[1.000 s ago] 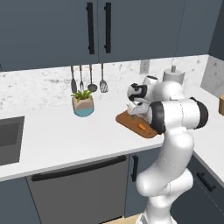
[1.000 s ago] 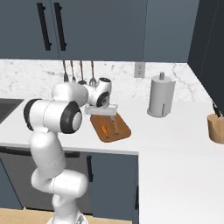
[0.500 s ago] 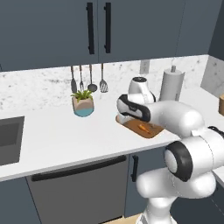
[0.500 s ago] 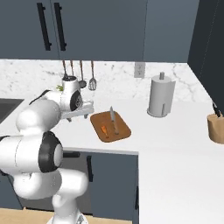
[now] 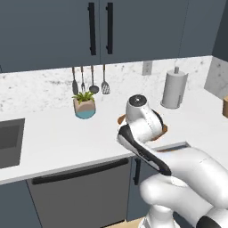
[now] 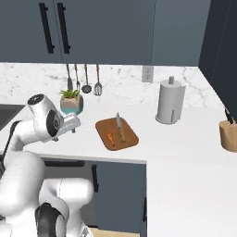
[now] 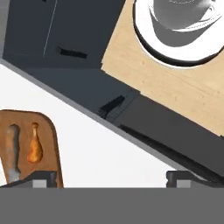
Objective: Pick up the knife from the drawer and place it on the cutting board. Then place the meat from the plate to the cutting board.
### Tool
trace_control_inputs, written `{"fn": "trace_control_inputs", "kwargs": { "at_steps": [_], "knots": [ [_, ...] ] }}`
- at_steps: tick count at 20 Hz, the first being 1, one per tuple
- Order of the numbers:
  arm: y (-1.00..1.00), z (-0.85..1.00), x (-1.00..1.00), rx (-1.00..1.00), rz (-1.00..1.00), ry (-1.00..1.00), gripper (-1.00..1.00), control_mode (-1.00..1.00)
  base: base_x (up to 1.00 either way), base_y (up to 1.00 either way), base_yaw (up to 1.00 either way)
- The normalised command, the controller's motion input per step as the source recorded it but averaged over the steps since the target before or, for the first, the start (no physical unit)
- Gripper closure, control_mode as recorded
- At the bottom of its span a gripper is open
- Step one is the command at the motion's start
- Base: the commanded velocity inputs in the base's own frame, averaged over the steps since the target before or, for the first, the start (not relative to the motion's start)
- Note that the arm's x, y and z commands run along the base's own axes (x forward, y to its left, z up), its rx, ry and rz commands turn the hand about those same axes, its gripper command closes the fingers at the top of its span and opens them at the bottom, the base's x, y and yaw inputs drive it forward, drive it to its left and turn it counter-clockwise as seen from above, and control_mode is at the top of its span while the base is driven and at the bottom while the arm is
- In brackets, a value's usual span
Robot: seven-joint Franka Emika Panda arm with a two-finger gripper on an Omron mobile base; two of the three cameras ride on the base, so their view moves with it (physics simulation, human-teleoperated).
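Kitchen: sink (image 5: pixel 9 142), hanging utensils (image 5: pixel 91 81), probably.

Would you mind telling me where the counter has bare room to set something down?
The widest bare stretch runs from the cutting board past the paper towel holder to the knife block. White counter also lies bare between sink and potted plant. The board itself is partly taken, holding knife and meat.

White counter (image 6: pixel 185 152) carries potted plant (image 6: pixel 71 101), paper towel roll (image 6: pixel 170 102) and wooden knife block (image 6: pixel 228 134); four utensils (image 5: pixel 89 80) hang on marble backsplash (image 5: pixel 40 87) beneath dark cabinets (image 5: pixel 98 29).
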Motion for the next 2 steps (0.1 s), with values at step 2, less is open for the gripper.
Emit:
{"fn": "trace_control_inputs", "kwargs": {
  "at_steps": [2],
  "knots": [
    [0.29, 0.00, -0.88, -0.06, 0.09, -0.03, -1.00, -1.00, 0.00, 0.00, 0.00]
  ]
}}
